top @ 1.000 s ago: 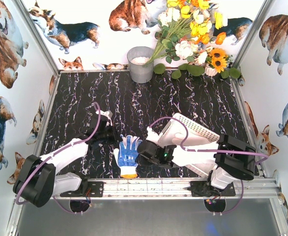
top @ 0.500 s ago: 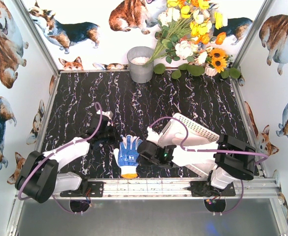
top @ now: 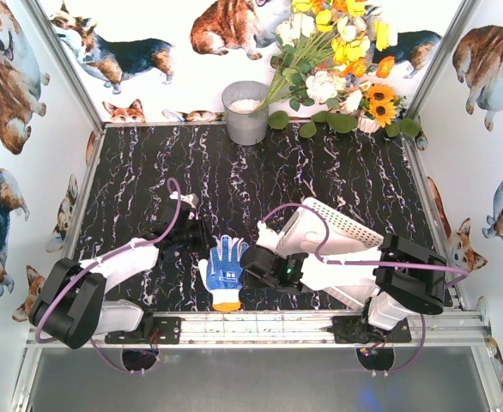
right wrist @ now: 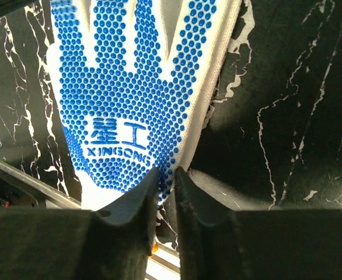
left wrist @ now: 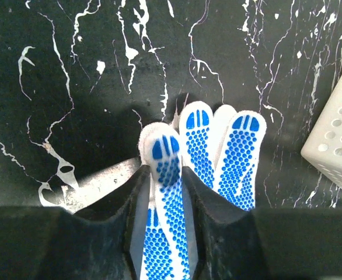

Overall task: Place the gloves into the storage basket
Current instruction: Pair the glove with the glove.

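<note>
Top external view gives me my bearings off the storage basket (top: 342, 225), which sits upright, partly under my right arm, on the black marbled table (top: 234, 172). One glove (top: 224, 268) is in sight, just left of the basket and outside it. It lies flat with the blue-dotted palm up, fingers pointing away from the arm bases and the orange cuff nearest them. The left gripper (top: 203, 250) is at the side of the glove farther from the basket, and the right gripper (top: 242, 273) is low between glove and basket. On the left wrist view the left gripper (left wrist: 166, 175) has its jaws a little apart, with the outermost glove (left wrist: 217, 151) finger filling the gap. I cannot tell whether they press it. The basket's (left wrist: 337, 140) perforated corner shows at the right edge. On the right wrist view the right gripper (right wrist: 166, 181) is down to a thin slit, tips at the glove's (right wrist: 118, 99) palm edge. I cannot tell if fabric is caught there.
</note>
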